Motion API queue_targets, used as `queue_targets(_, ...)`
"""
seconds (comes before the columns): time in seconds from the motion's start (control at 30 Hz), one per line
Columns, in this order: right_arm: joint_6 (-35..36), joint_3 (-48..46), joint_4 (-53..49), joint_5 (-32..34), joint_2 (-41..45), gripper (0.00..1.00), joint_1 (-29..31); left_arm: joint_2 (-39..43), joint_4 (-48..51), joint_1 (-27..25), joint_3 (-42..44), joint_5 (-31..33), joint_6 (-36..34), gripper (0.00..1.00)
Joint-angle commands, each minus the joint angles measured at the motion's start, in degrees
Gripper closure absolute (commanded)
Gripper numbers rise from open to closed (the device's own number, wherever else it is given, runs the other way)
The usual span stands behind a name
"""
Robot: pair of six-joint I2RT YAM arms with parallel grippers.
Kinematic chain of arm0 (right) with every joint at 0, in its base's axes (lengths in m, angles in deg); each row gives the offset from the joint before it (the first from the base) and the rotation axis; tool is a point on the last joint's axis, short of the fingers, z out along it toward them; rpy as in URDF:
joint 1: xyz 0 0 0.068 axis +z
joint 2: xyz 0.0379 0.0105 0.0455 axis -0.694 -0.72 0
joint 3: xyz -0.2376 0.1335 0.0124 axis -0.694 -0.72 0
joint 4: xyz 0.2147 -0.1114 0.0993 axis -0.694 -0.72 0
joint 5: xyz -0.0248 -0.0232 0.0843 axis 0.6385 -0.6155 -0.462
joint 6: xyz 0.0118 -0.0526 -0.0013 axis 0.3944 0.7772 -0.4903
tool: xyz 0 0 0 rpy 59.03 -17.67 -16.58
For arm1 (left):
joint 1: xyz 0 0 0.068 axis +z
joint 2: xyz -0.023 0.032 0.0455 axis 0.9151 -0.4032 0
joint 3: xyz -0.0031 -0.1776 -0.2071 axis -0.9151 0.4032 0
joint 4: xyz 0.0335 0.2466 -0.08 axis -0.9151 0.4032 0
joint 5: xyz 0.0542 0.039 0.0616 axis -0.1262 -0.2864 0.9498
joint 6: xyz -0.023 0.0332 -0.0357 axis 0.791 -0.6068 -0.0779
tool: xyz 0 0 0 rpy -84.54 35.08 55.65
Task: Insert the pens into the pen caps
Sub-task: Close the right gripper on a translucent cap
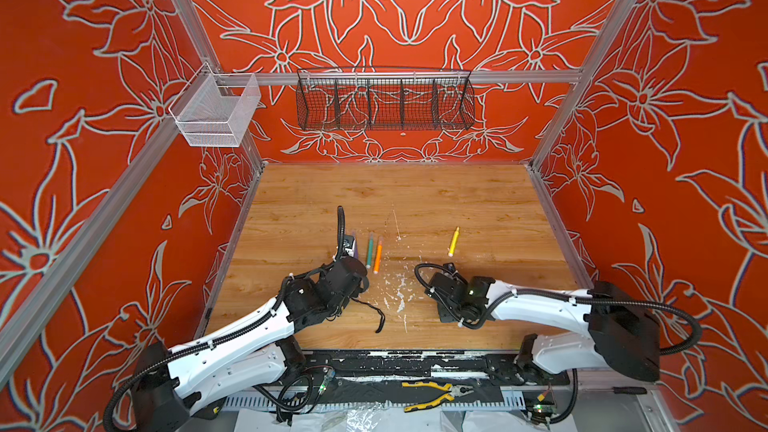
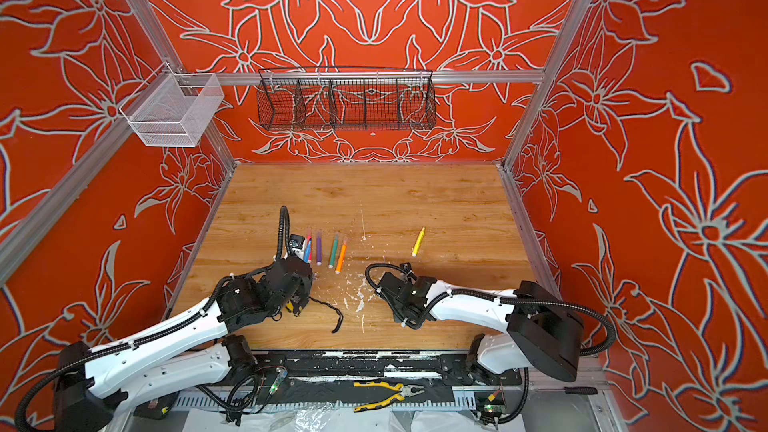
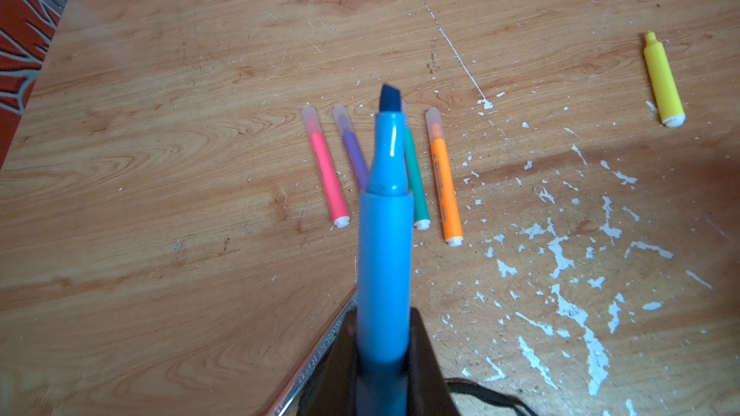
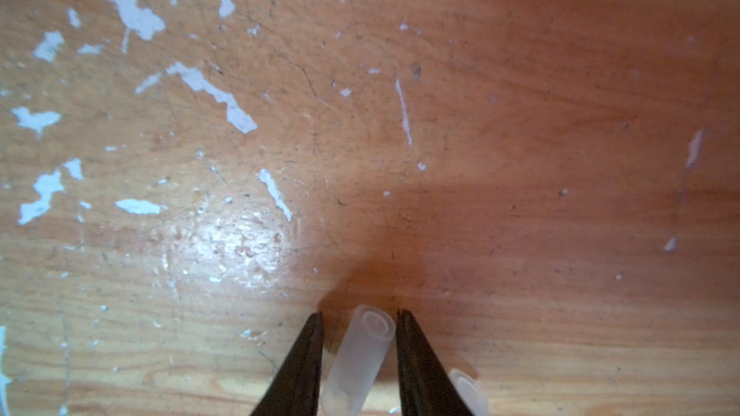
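**Cap pickup for the blue pen**

My left fingers (image 3: 424,354) clamp the blue pen (image 3: 385,242), bare tip forward, at 9 o'clock from the yellow pen (image 2: 418,241) in a top view. My right fingers (image 4: 304,362) straddle a clear cap (image 4: 356,362) lying on the counter (image 4: 520,114); I cannot tell whether they pinch it. Next, I judge: secure the cap, lift, align its mouth with the tip.

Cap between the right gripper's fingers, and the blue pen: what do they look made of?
The cap: probably frosted translucent plastic; its milky wall lets the brown beneath show faintly. The blue pen: probably smooth, glossy plastic; a bright highlight streaks its neck.
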Motion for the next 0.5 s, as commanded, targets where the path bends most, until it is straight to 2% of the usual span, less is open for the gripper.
queue_targets(0.0,-2.1,-0.5,-3.5,0.9,1.1,0.65,0.9,0.6,0.0,-0.4,0.1,1.0,1.1,1.0)
queue_targets(0.23,-2.9,-1.9,-1.9,1.1,0.9,0.65,1.1,0.7,-0.1,-0.4,0.2,0.9,1.1,1.0)
queue_targets(0.47,-3.0,-1.9,0.2,0.4,-1.4,0.77,1.1,0.7,0.0,-0.4,0.2,0.9,1.1,1.0)
